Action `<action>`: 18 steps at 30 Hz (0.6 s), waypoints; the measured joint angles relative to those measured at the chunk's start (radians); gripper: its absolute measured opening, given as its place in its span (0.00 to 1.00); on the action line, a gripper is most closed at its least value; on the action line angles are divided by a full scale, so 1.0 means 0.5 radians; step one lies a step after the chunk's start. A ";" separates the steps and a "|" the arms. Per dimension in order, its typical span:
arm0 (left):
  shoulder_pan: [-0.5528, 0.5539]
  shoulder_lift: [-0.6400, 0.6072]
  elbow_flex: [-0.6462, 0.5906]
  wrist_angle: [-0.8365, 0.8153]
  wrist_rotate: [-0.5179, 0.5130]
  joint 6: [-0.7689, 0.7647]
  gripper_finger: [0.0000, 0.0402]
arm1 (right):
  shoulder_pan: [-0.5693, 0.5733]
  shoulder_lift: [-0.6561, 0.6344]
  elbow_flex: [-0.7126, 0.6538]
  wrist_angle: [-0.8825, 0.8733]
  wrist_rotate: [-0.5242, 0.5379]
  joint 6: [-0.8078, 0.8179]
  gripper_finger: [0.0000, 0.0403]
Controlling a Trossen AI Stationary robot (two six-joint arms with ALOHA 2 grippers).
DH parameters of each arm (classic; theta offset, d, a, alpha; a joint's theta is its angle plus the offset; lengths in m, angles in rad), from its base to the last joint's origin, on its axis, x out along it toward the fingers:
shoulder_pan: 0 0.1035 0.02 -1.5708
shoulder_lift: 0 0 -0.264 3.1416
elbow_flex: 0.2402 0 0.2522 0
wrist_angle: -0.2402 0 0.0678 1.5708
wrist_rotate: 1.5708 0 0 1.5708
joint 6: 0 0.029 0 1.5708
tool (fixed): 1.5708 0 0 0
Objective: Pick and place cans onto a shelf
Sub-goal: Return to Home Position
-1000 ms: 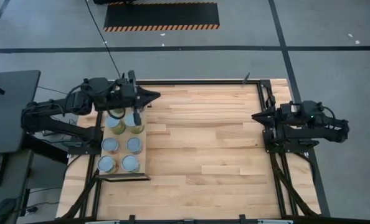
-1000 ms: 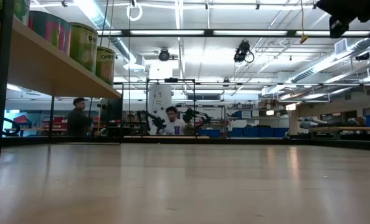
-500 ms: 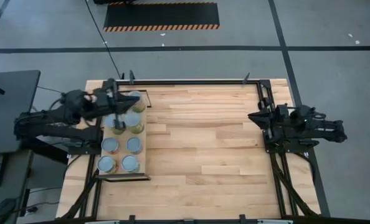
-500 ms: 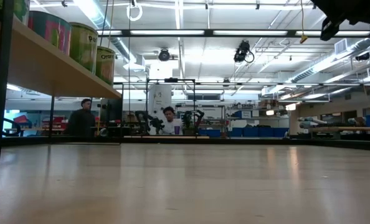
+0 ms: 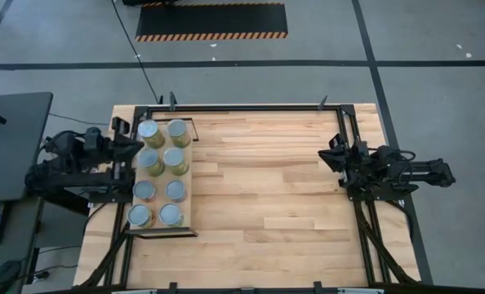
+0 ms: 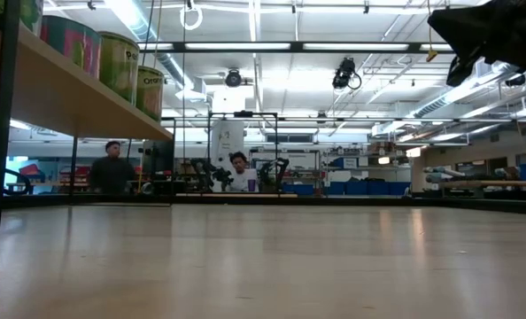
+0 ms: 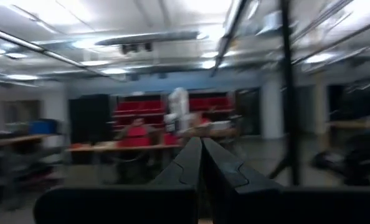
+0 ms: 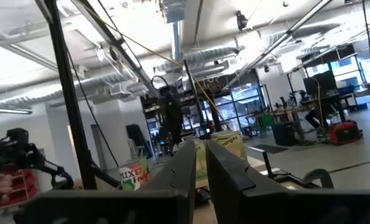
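Wooden table (image 5: pixel 267 204), seen from above. At its 9 o'clock side lies the shelf (image 5: pixel 161 175), bearing eight cans (image 5: pixel 174 157) upright in two columns of four. The left gripper (image 5: pixel 138 144) hangs at the shelf's 10 o'clock edge, just beside the cans, jaws together and empty. The right gripper (image 5: pixel 327 155) hangs at the table's 3 o'clock edge, well apart from the shelf, jaws likewise together, holding nothing.
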State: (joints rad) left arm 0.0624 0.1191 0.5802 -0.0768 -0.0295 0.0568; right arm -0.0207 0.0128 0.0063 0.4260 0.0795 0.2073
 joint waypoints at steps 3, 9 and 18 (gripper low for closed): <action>0.000 -0.136 -0.085 0.006 0.207 -0.148 0.05 | 0.000 0.000 0.000 -0.035 0.008 -0.003 0.11; 0.000 -0.231 -0.266 0.263 0.442 -0.512 0.05 | 0.001 0.001 0.000 -0.176 -0.002 0.062 0.11; -0.064 -0.200 -0.898 1.612 0.666 -0.748 0.05 | 0.001 0.001 0.000 -0.208 -0.035 0.179 0.11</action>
State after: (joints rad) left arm 0.0304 0.0189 0.1311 0.7291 0.3036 -0.3174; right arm -0.0204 0.0132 0.0063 0.3218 0.0622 0.2970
